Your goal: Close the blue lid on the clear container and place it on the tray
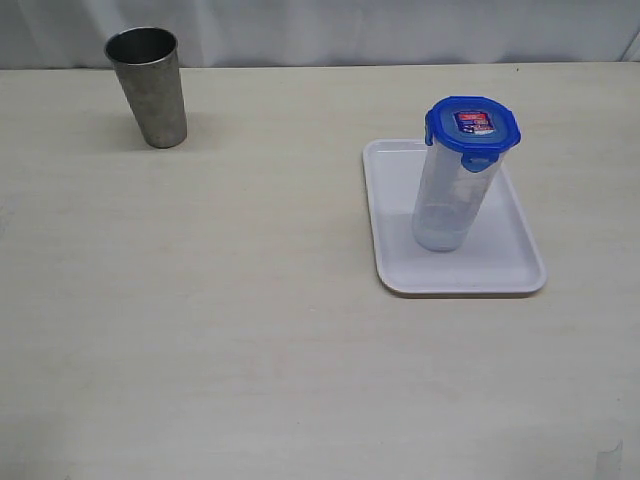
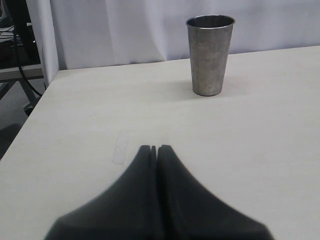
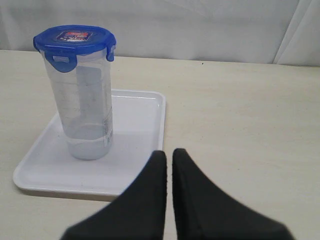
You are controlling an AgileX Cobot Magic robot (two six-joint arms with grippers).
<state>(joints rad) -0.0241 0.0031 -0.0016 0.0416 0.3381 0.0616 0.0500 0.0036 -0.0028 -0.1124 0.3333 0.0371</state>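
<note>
Standing upright on the tray (image 1: 505, 262), the container (image 1: 445, 205) wears its lid (image 1: 472, 125). The blue cap sits flat across the rim, and the tabs that show are folded down against the sides. A small red-and-white label marks the lid's top. The container's base rests inside the tray's raised edge, with bare white tray visible around it.

Both pairs of jaws are clear of the tray's load and hold nothing. The right jaws, seen from the right wrist camera, are drawn together until only a thin slit remains between the black tips. They hang near the tray's edge, apart from the container and touching neither it nor the lid.

The left jaws are pressed tip to tip, fully closed and empty, above the bare counter (image 1: 250, 330). Ahead of them stands a steel cup (image 1: 150, 88), upright and mouth up, well apart from the tray. The jaws do not touch the cup.
</note>
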